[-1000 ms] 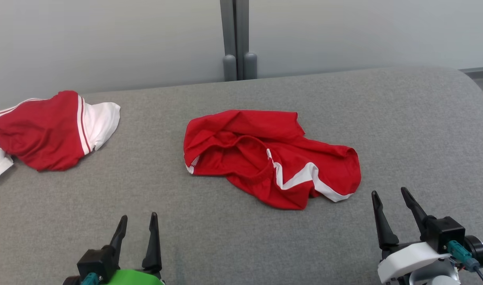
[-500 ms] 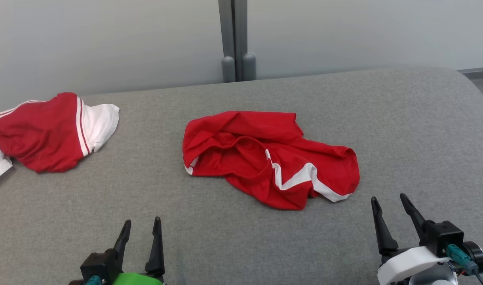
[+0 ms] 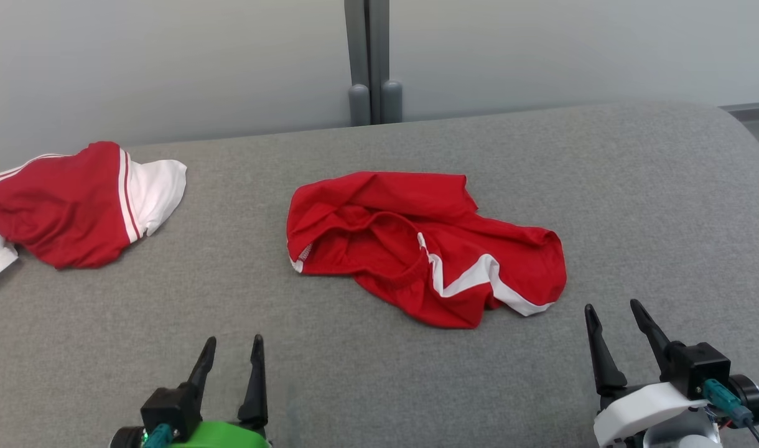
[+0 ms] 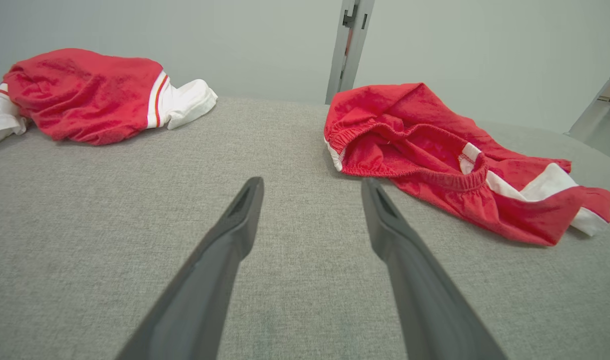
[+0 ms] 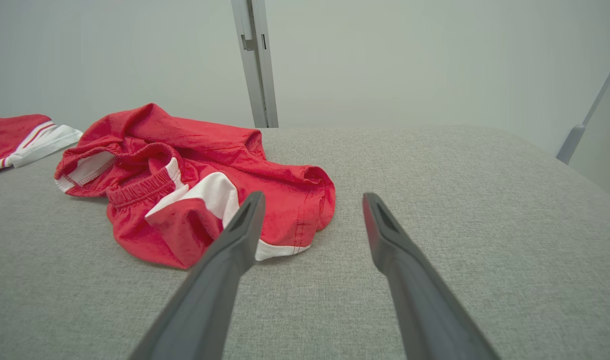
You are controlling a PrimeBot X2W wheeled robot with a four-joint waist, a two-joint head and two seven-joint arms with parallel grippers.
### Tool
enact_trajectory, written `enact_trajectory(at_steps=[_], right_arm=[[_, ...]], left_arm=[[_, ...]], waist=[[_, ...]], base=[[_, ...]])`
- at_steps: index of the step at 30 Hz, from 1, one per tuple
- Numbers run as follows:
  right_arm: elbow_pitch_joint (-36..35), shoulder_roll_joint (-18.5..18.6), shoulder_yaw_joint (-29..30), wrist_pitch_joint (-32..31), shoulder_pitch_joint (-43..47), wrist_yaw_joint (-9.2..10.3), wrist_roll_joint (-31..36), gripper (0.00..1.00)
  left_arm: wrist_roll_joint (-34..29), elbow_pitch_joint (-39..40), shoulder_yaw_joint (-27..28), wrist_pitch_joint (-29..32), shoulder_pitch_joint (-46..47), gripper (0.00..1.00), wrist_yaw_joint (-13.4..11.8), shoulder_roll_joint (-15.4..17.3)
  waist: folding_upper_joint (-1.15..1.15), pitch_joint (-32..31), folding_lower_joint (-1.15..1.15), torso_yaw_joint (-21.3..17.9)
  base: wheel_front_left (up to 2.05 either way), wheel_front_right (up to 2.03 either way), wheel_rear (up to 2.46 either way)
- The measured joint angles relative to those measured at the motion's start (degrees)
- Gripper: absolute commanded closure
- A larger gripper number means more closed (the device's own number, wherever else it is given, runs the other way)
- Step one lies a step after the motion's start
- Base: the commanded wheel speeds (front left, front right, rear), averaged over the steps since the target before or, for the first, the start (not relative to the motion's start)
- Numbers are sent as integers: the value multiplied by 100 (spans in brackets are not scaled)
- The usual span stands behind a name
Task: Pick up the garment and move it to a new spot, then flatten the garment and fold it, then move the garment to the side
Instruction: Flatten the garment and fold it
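Garment [image 3: 417, 249] on table [image 3: 634, 186] — second garment [image 3: 62, 211], seemingly, left

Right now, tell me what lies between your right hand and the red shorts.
Bare grey surface separates right hand from red shorts, per the head view.

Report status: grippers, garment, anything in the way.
Left gripper, right gripper open, empty. Crumpled red shorts with white trim lying centre, ungripped. Second red-and-white garment far left, apart.
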State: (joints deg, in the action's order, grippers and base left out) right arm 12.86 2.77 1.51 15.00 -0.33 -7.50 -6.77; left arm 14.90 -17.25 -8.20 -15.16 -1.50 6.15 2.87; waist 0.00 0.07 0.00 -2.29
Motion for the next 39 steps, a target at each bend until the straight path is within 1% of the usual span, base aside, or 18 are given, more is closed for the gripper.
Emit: enact_trajectory(at_steps=[3,6,8,11,14,18,24,28,36,37,38,39], right_arm=[[-1,0,-14,0,-32,0,0,0],[-1,0,-55,0,-49,0,0,0],[-1,-1,-83,0,-117,0,1,0],[2,0,-136,0,-187,0,0,0],[19,0,-191,0,-282,0,-27,0],[27,0,-252,0,-394,0,-88,0],[23,1,-335,0,-540,0,-180,0],[15,1,-386,0,-625,0,-238,0],[7,2,-410,0,-679,0,-335,0],[5,1,-414,0,-680,0,-336,0],[5,1,-419,0,-680,0,-336,0],[8,1,-421,0,-679,0,-337,0]], left_arm=[[-75,-79,-180,-1,232,0,41,-1],[-141,-365,-517,-1,578,0,75,-1],[-146,-560,-759,118,955,0,92,-7],[-182,-825,-1157,459,1522,0,112,-7],[-132,-1104,-1506,923,2072,0,116,-8],[226,-1360,-1948,1450,2708,0,123,-9],[737,-1763,-2507,2167,3284,0,124,-16],[911,-2132,-2665,2374,3545,0,125,-18],[1004,-2769,-2620,2150,3910,1,65,-14],[1005,-2841,-2632,2106,3942,5,65,-13],[1032,-2898,-2641,2070,3973,5,65,-14],[1070,-2940,-2659,2052,3995,71,65,-16]], waist=[[0,39,0,-16],[0,101,0,-51],[0,165,0,-86],[0,249,0,-159],[0,329,0,-266],[0,441,0,-447],[0,641,0,-753],[0,808,0,-954],[0,1105,0,-1288],[0,1132,0,-1321],[0,1156,0,-1349],[0,1173,0,-1373]], base=[[0,0,0],[0,0,0],[0,0,0],[0,0,0],[0,0,0],[0,0,0],[0,0,0],[0,0,0],[0,0,0],[0,0,0],[0,0,0],[0,0,0]])
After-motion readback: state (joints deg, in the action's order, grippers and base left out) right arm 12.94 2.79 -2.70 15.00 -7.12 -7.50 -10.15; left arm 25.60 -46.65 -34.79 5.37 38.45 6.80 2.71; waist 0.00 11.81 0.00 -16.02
